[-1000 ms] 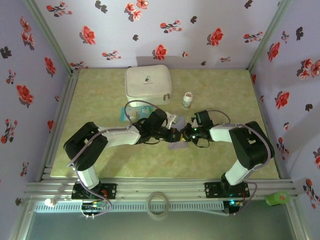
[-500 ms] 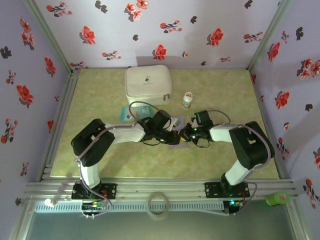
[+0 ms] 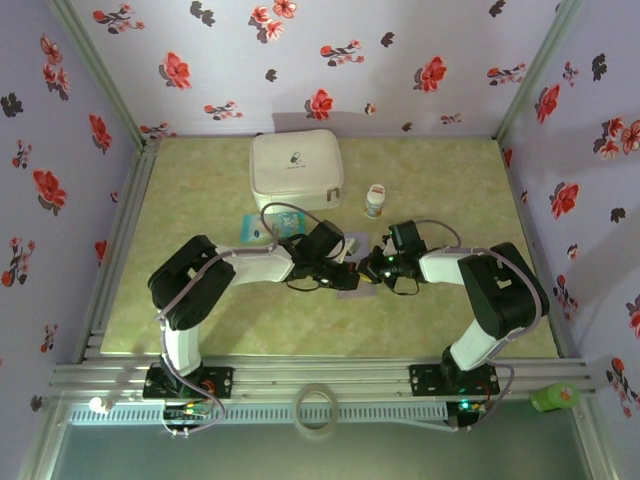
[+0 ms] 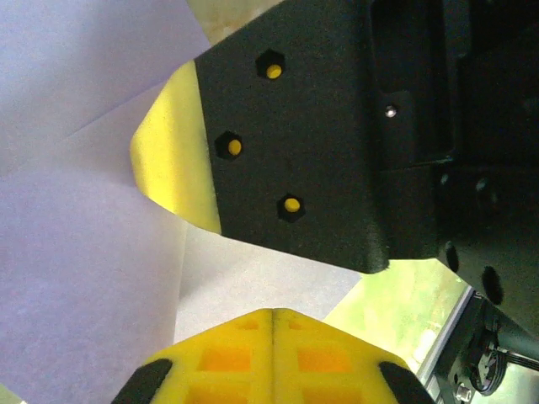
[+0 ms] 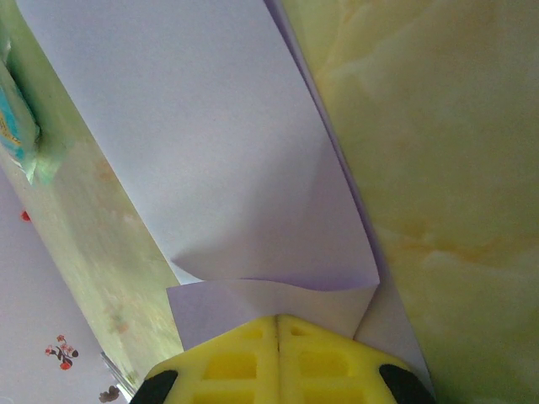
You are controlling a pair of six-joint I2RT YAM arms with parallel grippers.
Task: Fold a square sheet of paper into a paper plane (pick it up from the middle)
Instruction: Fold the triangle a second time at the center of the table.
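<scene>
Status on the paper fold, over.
Left claw, right claw both shut, tips meeting at the lavender paper. Paper creased, part folded, no plane yet. Teal packet lies beside it, not blocking.

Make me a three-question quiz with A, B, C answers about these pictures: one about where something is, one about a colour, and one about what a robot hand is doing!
1. Where is the white zip case?
A) at the back of the table
B) beside the arm bases
C) on top of the right arm

2. What colour is the sheet of paper?
A) red
B) lavender
C) black

3. How does the right gripper stand?
A) wide open
B) clamped round a bottle
C) shut

Answers:
1 A, it lies at the far edge.
2 B, it looks pale purple.
3 C, its yellow fingers meet along a seam.
</scene>
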